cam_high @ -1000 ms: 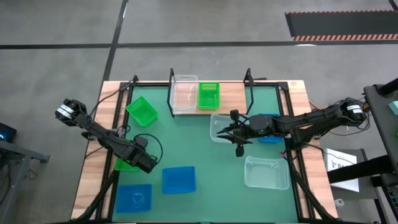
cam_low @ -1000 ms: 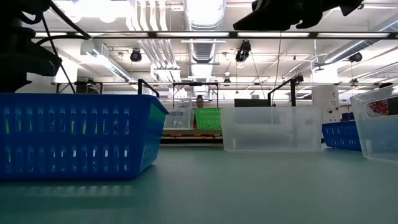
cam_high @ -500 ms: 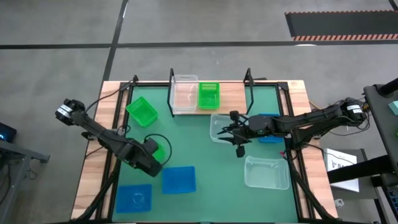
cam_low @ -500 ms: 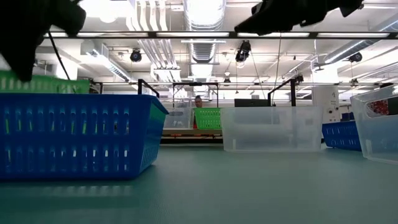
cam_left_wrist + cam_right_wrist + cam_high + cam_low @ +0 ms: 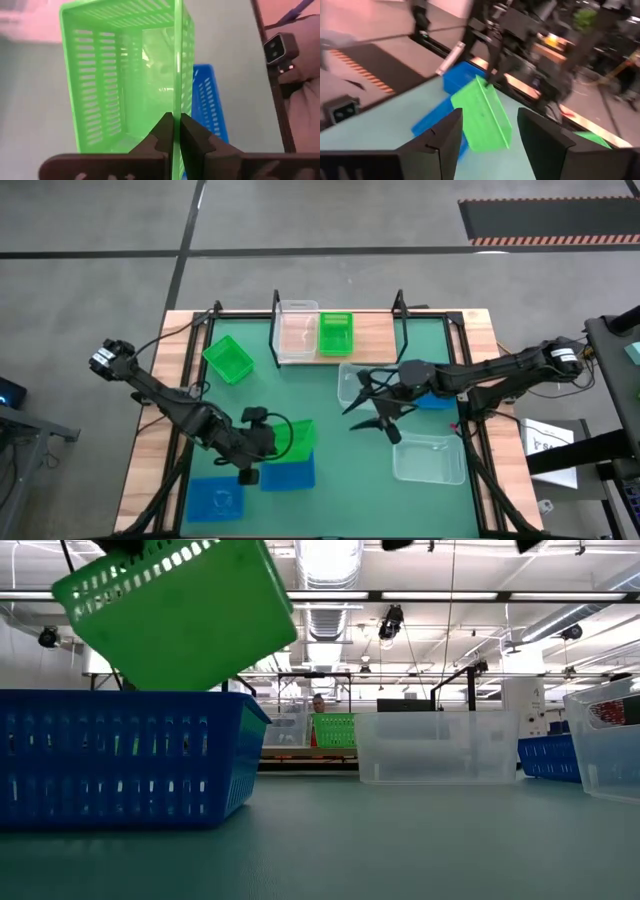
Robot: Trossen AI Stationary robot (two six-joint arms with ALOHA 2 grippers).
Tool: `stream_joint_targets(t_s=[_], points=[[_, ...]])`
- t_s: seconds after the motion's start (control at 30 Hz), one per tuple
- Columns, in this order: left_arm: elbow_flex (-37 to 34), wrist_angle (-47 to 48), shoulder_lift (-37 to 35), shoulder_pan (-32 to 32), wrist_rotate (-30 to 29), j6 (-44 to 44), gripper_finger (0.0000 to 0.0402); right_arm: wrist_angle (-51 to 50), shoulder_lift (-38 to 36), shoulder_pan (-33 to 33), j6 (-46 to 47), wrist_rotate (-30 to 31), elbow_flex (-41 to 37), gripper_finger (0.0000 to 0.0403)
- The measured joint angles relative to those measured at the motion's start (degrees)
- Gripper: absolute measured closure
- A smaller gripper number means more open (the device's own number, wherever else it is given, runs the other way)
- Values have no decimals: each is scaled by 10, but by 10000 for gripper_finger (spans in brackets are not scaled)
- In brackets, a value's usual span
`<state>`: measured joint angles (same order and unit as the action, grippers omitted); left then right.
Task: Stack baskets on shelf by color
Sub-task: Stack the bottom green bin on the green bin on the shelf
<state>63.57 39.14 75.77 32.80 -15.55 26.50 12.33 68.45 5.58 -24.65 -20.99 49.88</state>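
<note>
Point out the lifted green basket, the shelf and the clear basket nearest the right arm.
lifted green basket (image 5: 180, 615), low view, slotted side wall
shelf (image 5: 375, 330), high view, bare wooden board
clear basket (image 5: 428, 460), high view, floor

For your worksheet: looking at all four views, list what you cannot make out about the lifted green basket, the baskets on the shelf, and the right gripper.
1. Lifted green basket: low view cuts off the left gripper holding it.
2. Shelf: in the low view its clear basket and green basket are far off, partly behind nearer baskets.
3. Right gripper: cut off in the low view; the right wrist view is motion-blurred.
</note>
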Motion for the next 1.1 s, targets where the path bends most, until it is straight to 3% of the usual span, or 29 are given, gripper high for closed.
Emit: stream_joint_targets(t_s=[0.23, 0.67, 1.1], points=[[-2, -9, 0, 0, -15, -48, 401, -24, 117, -2, -16, -81, 104, 220], [-2, -12, 0, 0, -36, -108, 402, -197, 282, -42, -28, -224, 294, 220], [-2, -29, 0, -1, -89, -153, 402, -199, 311, -42, -32, -230, 320, 224]])
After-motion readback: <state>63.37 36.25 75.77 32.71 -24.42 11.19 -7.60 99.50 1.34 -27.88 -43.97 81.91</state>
